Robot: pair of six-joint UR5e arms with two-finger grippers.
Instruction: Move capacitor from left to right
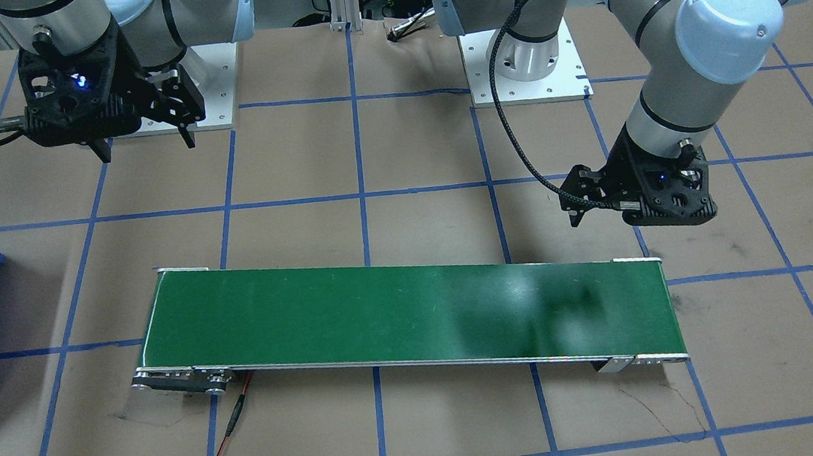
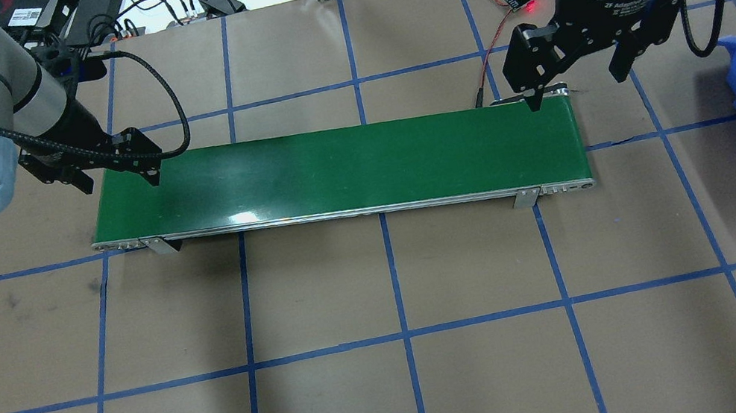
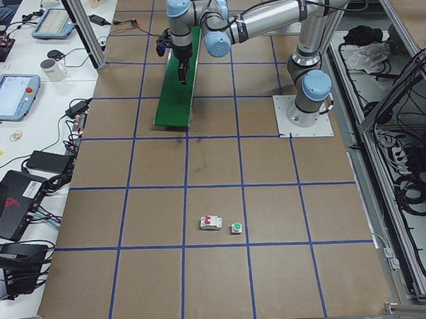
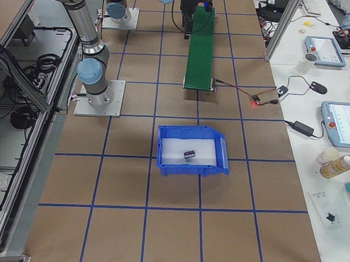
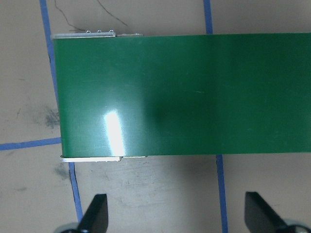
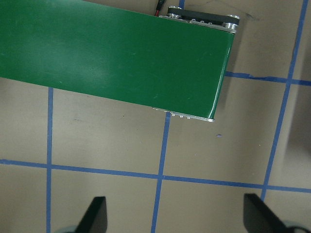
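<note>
Brown table (image 2: 343, 408) holds a conveyor (image 2: 345, 165); left end effector (image 2: 117, 176) and right end effector (image 2: 576, 86) hang released, capacitor (image 4: 189, 154) seemingly in the bin (image 4: 191, 168), so a low sweep could clip the conveyor.

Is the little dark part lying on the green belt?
No, the capacitor lies inside the blue bin, well apart from the green belt.
</note>
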